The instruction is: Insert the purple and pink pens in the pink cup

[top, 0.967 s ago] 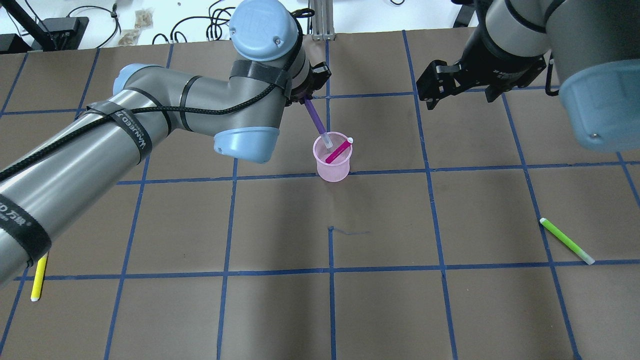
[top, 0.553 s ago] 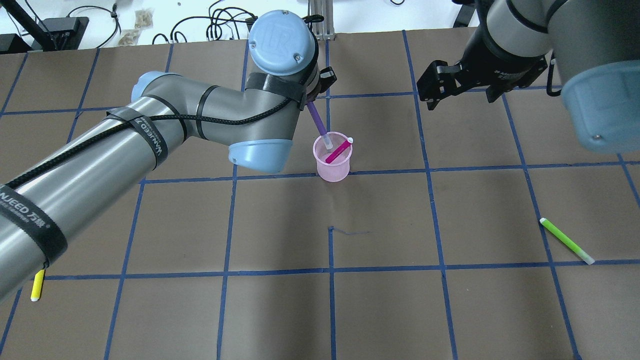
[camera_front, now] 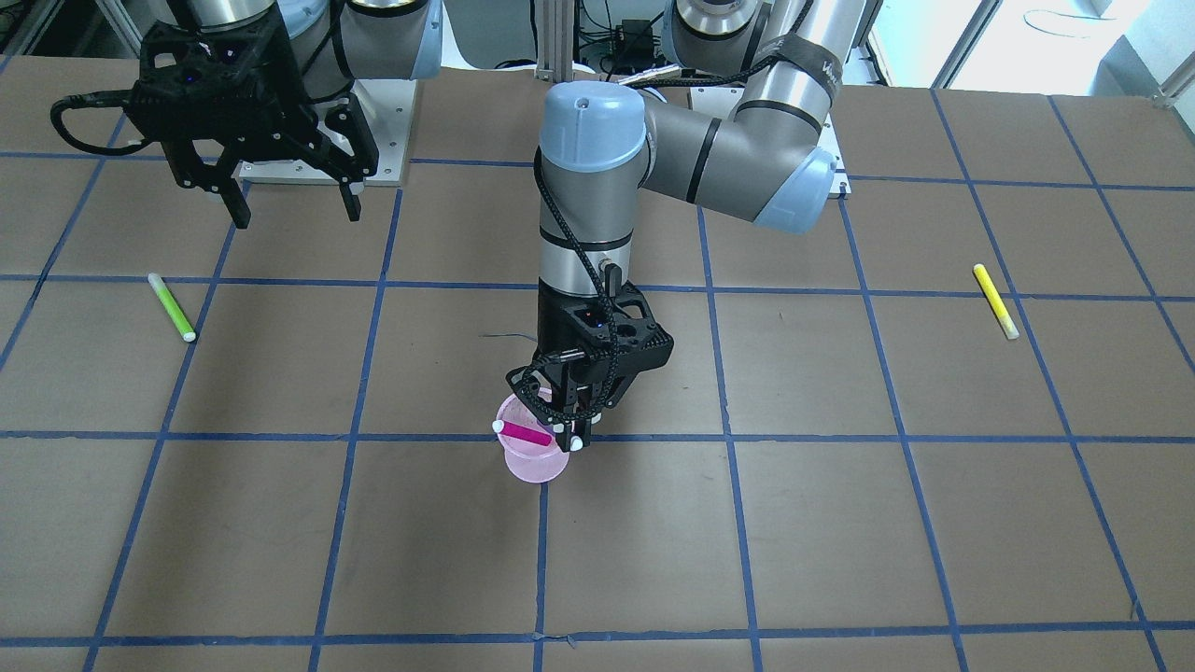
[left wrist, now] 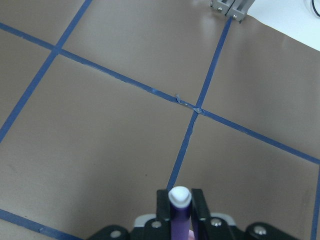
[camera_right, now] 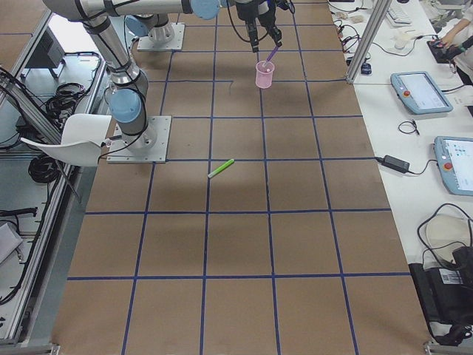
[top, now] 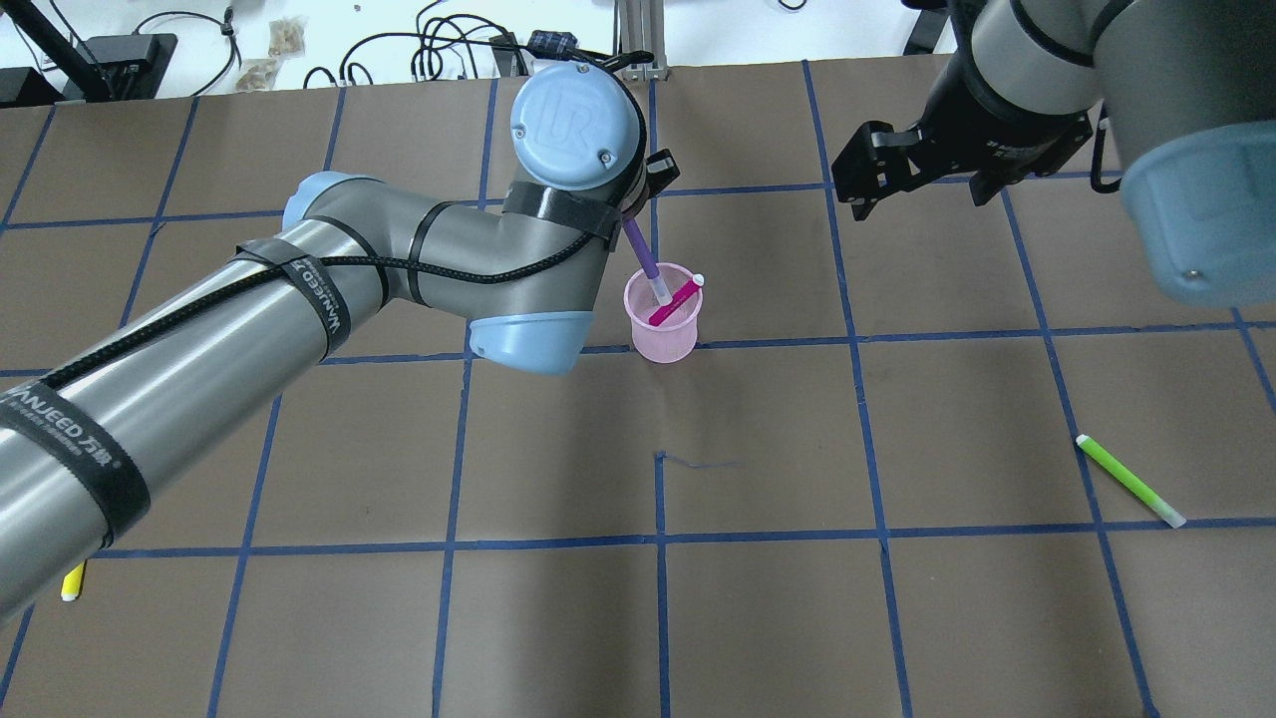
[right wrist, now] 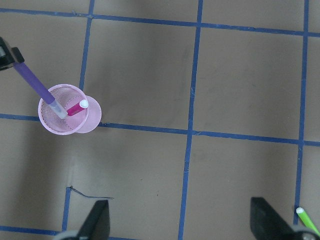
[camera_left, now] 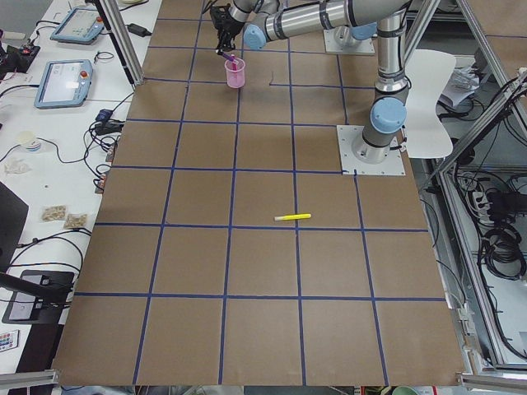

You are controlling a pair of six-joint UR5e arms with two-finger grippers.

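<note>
- My left gripper (left wrist: 180, 207) is closed narrowly around the upper part of the purple pen (top: 643, 257). In my left wrist view both fingers (left wrist: 162, 200) press against the barrel, and the pen's white end pokes up between them.
- That gripper hangs just above the pink cup (top: 663, 334), by the rim on the side away from my base.
- My right gripper (camera_front: 297, 215) has its jaws spread wide and holds nothing. It hovers over the table, well apart from the cup.
- The purple pen is tilted. Its upper end is in my grip and its pale lower tip is inside the cup's mouth, just beside the pink pen (top: 675, 302). I cannot tell whether the tip reaches the bottom.
- The pink pen lies slanted inside the cup, with its white cap just above the rim on the side toward my right arm.
- The cup is a pink mesh one. It stands upright on a blue tape line, near a crossing of lines in the far middle of the table.
- The table (top: 778, 598) is covered in brown paper marked into squares with blue tape.
- A green pen (top: 1129, 481) lies flat on my right side, and a yellow pen (camera_front: 995, 301) lies flat on my left. Both are well apart from the cup.
- Beyond the far edge of the paper, black cables (top: 439, 50) lie on a white surface, and tablet-like screens (camera_right: 421, 92) sit on the side bench.
</note>
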